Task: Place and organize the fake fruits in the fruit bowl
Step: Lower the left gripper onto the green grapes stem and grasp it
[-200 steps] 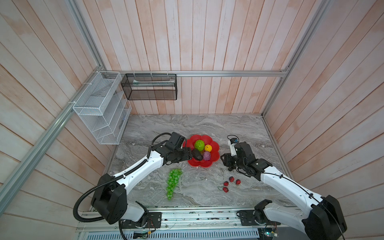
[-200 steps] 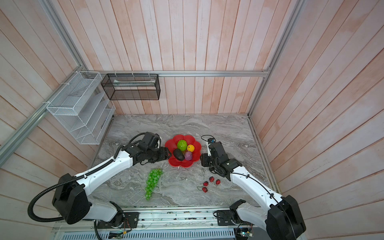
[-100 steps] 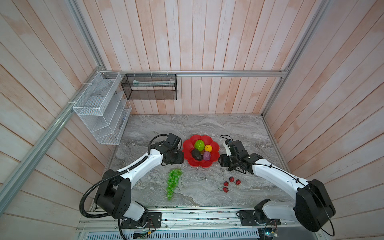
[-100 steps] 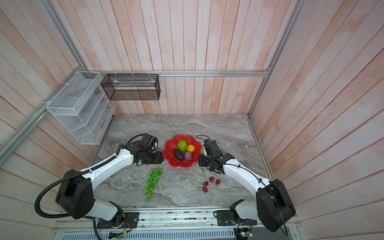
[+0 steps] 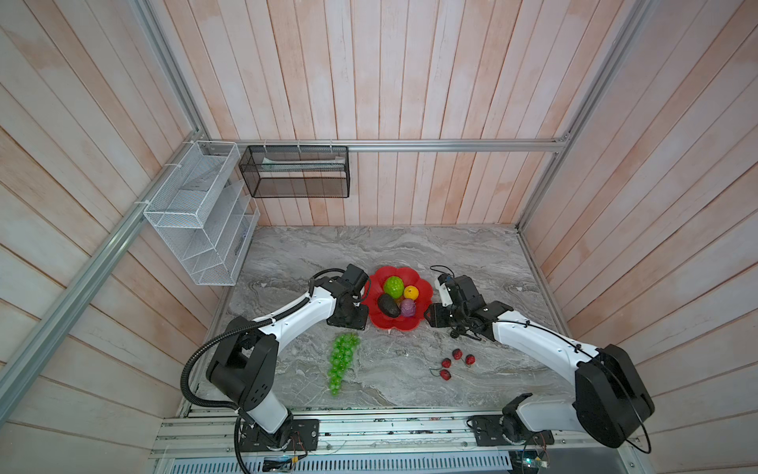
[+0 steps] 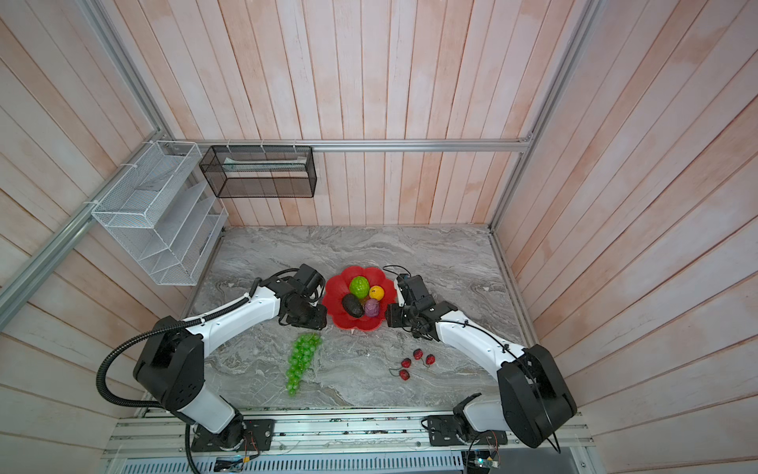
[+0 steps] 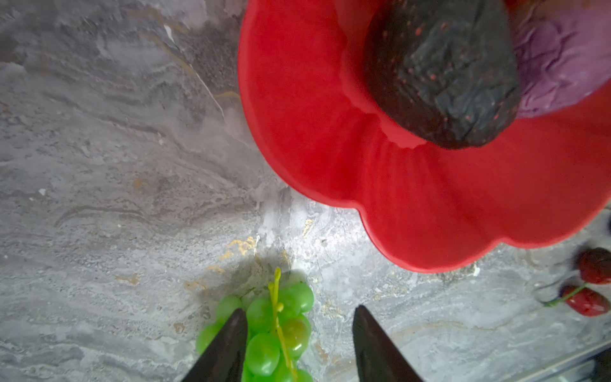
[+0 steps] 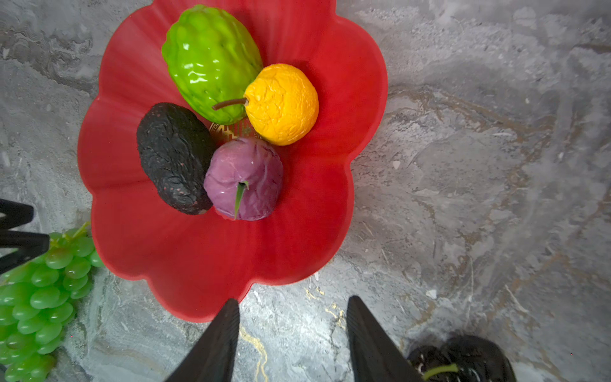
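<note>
In both top views the fruit bowl [image 5: 406, 324] sits on the marble bench [image 5: 369, 254]. It holds the bumpy lime-green ball [image 5: 393, 286], small yellow fruit [image 5: 411, 292], dark oval avocado [image 5: 388, 305] and purple round fruit [image 5: 407, 307], clustered together. The green grape bunch [image 5: 342, 361] lies outside the bowl, near its edge on the robot's left. The small red berries [image 5: 453, 362] lie well apart from the bowl on the robot's right. The left arm [image 5: 303, 312] ends just beside the bowl's left rim, and the right arm [image 5: 529, 336] just beside its right rim.

In the left wrist view the left fingers [image 7: 228, 347] stand apart. One is over the left side of the grape bunch, which lies near the bowl's rim, and the other is over bare bench. Whether either touches cannot be told.

In the right wrist view the right fingers [image 8: 218, 340] stand apart with nothing between them, at the bowl's rim. The tiny black berries [image 8: 463, 360] lie outside the bowl, beside one finger.
</note>
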Motion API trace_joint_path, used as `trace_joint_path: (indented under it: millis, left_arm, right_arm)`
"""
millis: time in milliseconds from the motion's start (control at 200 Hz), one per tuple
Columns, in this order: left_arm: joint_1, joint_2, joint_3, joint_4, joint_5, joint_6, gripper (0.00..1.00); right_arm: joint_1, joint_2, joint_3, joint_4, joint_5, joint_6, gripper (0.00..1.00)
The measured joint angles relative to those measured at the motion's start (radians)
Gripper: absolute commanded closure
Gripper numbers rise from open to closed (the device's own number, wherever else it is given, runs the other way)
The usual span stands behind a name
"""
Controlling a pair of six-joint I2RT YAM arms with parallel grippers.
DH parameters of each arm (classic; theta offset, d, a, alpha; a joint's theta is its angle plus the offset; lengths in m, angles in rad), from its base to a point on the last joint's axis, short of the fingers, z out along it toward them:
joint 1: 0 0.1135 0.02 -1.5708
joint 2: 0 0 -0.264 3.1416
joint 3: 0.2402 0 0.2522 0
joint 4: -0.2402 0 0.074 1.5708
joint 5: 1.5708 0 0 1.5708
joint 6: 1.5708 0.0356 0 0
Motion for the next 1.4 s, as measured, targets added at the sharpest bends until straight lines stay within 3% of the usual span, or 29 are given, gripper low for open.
trace_joint_path:
  millis: [195, 330, 620, 730, 1065, 1245, 1395]
  left_arm:
    - [-0.042, 0.022, 0.000, -0.049, -0.031, 0.000, 0.51]
    - [-0.046, 0.024, 0.000, -0.066, -0.056, -0.006, 0.60]
    - [-0.046, 0.028, 0.003, -0.092, -0.076, -0.004, 0.62]
    - [-0.047, 0.028, 0.003, -0.096, -0.085, -0.006, 0.72]
    - [-0.047, 0.028, 0.002, -0.106, -0.115, -0.012, 0.80]
    - [-0.047, 0.027, 0.002, -0.111, -0.123, -0.014, 0.94]
    - [-0.047, 0.014, 0.000, -0.118, -0.126, -0.014, 0.98]
  right_arm:
    - [0.000, 0.000, -0.001, 0.014, -0.009, -0.018, 0.46]
    - [0.000, 0.000, -0.010, 0.028, -0.018, -0.021, 0.46]
    - [0.000, 0.002, -0.012, 0.050, -0.032, -0.021, 0.46]
    - [0.000, 0.002, -0.015, 0.056, -0.036, -0.021, 0.46]
    - [0.000, 0.002, -0.023, 0.066, -0.037, -0.021, 0.46]
    - [0.000, 0.002, -0.023, 0.072, -0.042, -0.022, 0.46]
    - [0.000, 0.002, -0.023, 0.073, -0.044, -0.029, 0.46]
